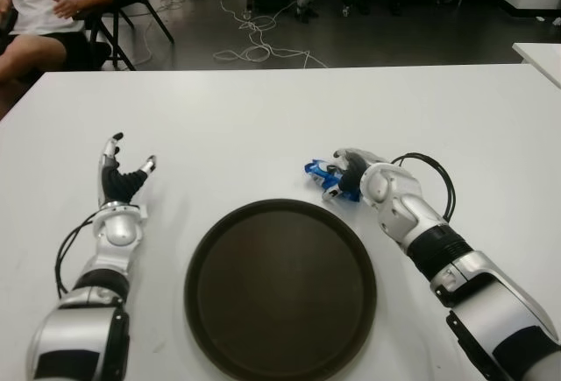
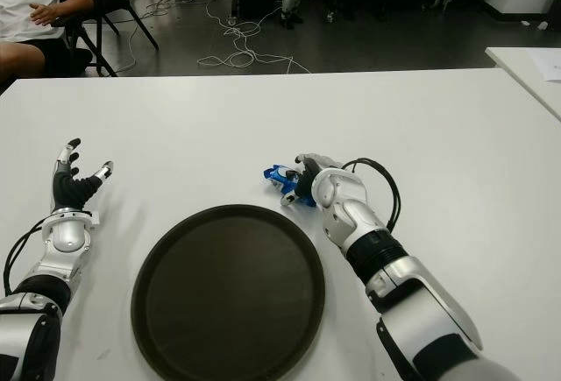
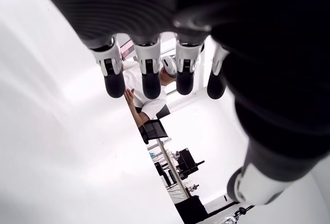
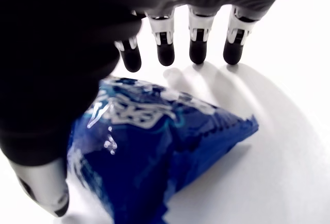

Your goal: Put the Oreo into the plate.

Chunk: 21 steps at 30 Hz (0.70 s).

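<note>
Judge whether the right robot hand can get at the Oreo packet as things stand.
Probably yes: the right robot hand is already over the Oreo packet, fingers uncurled beyond it, nothing between them.

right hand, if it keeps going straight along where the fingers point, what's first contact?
The blue Oreo packet. The right hand sits just past the plate rim with its fingers extended over the packet, not closed on it. Beyond that, only bare table, though depth is hard to judge.
</note>
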Each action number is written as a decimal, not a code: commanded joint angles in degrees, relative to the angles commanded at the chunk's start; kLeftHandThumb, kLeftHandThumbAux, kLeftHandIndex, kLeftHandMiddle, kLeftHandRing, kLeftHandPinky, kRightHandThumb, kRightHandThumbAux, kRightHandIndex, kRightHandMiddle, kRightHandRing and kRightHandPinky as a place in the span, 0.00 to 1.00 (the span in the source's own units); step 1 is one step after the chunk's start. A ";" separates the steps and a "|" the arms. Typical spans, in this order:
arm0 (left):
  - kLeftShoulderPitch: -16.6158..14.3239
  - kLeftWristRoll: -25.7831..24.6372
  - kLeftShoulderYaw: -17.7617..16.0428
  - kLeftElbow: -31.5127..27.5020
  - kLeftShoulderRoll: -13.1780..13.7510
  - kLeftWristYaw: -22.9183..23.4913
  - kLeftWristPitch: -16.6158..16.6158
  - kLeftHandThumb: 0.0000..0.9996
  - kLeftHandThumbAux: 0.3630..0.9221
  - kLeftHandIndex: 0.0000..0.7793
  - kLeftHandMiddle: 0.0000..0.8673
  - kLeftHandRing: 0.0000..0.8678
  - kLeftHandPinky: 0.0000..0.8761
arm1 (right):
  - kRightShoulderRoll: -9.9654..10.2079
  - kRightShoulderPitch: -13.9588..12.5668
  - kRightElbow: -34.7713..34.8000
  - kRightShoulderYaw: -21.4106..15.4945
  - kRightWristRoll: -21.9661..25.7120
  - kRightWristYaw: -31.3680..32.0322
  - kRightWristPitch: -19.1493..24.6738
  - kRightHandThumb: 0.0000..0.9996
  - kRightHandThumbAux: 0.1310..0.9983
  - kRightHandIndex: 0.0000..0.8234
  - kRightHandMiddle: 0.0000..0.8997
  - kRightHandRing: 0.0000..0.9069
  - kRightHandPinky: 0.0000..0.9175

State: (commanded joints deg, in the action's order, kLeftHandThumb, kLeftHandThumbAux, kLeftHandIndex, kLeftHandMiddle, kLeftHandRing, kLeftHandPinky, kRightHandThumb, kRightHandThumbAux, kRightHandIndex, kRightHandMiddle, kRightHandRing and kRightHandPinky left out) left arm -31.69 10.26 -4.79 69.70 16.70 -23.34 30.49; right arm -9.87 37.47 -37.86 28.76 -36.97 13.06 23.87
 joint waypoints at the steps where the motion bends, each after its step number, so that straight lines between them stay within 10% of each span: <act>1: 0.01 -0.07 -0.06 -0.06 -0.04 0.02 0.05 0.00 0.70 0.07 0.08 0.05 0.03 | -0.01 0.05 -0.06 0.03 -0.03 0.04 0.06 0.00 0.68 0.04 0.08 0.06 0.00; 21: 0.02 -0.05 -0.21 -0.27 -0.21 -0.25 -0.46 0.00 0.68 0.07 0.09 0.06 0.03 | -0.36 0.40 -2.14 0.79 -1.46 -4.50 -2.43 0.00 0.69 0.05 0.11 0.08 0.00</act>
State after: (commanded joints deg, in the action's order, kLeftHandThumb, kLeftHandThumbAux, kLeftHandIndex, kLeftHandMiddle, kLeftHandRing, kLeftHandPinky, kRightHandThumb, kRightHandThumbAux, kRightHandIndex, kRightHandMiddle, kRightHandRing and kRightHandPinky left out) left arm -31.67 10.21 -5.00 69.43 16.48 -23.59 30.03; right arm -10.22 37.87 -39.99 29.56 -38.43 8.56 21.44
